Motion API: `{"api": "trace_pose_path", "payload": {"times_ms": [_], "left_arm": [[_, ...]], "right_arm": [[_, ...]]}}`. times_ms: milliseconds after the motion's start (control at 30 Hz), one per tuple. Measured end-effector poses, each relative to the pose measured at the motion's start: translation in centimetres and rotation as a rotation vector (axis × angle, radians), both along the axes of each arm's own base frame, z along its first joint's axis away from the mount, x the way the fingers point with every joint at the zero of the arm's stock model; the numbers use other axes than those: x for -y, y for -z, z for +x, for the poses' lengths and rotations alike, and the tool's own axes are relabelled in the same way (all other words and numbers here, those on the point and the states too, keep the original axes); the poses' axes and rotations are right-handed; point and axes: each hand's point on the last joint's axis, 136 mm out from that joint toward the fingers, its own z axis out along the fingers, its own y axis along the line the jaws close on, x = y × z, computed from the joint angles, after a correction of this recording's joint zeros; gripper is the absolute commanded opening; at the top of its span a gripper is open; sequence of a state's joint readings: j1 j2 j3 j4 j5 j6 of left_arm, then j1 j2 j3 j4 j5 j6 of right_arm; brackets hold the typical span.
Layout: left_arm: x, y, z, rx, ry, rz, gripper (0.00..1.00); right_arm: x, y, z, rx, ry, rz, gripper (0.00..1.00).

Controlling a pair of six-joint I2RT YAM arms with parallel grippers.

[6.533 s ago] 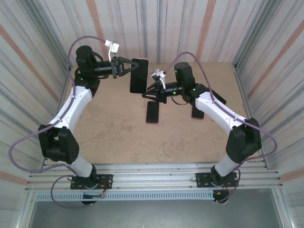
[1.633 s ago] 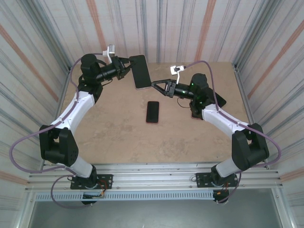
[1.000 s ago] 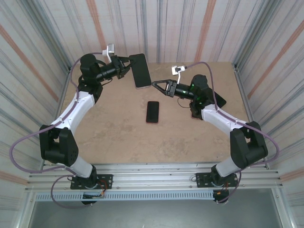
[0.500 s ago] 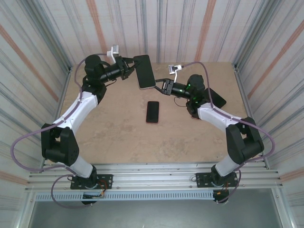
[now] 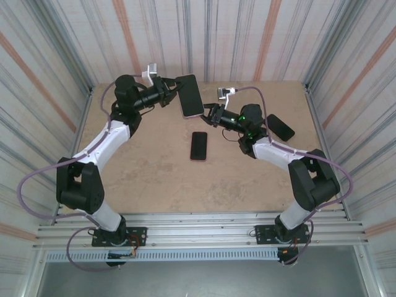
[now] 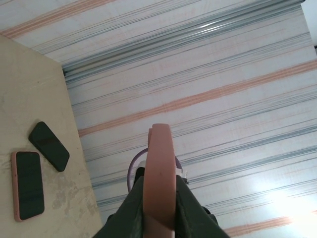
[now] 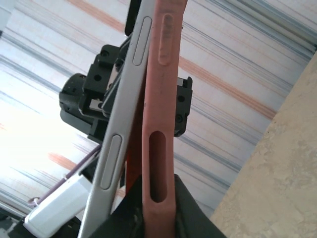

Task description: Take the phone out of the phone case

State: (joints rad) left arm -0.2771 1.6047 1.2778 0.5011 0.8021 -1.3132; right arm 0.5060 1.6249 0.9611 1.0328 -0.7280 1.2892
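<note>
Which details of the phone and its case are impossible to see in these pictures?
- Right wrist view: the picture's edges cut off both ends of the phone and case, so how far out it is cannot be told.
- Left wrist view: the edge-on case hides the phone.
- Top view: the right gripper is too small to show whether its fingertips hold only the case.

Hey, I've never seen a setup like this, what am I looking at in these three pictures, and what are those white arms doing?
These are two robot arms bolted to a table. The wide picture looks down from above; the other two come from cameras on each wrist. The left gripper holds up a phone in a pink case, and the right gripper is shut on the case's edge, where the phone's silver side stands apart from it. On the table lie another pink-cased phone and a dark phone.
</note>
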Motion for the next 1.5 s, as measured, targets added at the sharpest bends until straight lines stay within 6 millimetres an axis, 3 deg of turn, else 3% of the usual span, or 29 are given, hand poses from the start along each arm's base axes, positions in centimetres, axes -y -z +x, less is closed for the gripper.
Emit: {"api": "trace_pose_path", "payload": {"times_ms": [200, 300, 433, 667, 833, 1033, 1300, 1500], "left_arm": [[0.1, 1.1, 0.6, -0.028, -0.002, 0.0, 0.43], [0.1, 1.0, 0.6, -0.02, -0.002, 0.003, 0.63], [0.0, 1.8, 0.8, -0.034, -0.014, 0.029, 0.75], [-1.7, 3.9, -0.5, -0.117, -0.095, 0.108, 0.77], [-2.6, 4.4, -3.4, -0.176, -0.159, 0.108, 0.76], [-1.5, 5.6, -7.1, -0.281, -0.198, 0.071, 0.73], [0.2, 5.5, -7.7, -0.354, -0.22, 0.005, 0.61], [1.4, 5.7, -7.3, -0.373, -0.209, -0.028, 0.59]], "right_arm": [[-0.1, 0.7, -0.3, -0.025, -0.004, 0.002, 0.05], [0.0, 1.0, -0.2, -0.043, 0.001, 0.006, 0.05], [0.2, 1.1, 0.2, -0.055, 0.033, 0.02, 0.05], [1.1, 1.1, 1.9, -0.074, 0.144, 0.048, 0.05], [1.8, 1.6, 3.5, -0.095, 0.234, 0.065, 0.06], [1.7, 3.4, 4.9, -0.134, 0.305, 0.054, 0.06], [0.2, 4.8, 4.6, -0.138, 0.301, 0.026, 0.06], [-0.4, 5.0, 4.8, -0.142, 0.295, 0.023, 0.05]]}}
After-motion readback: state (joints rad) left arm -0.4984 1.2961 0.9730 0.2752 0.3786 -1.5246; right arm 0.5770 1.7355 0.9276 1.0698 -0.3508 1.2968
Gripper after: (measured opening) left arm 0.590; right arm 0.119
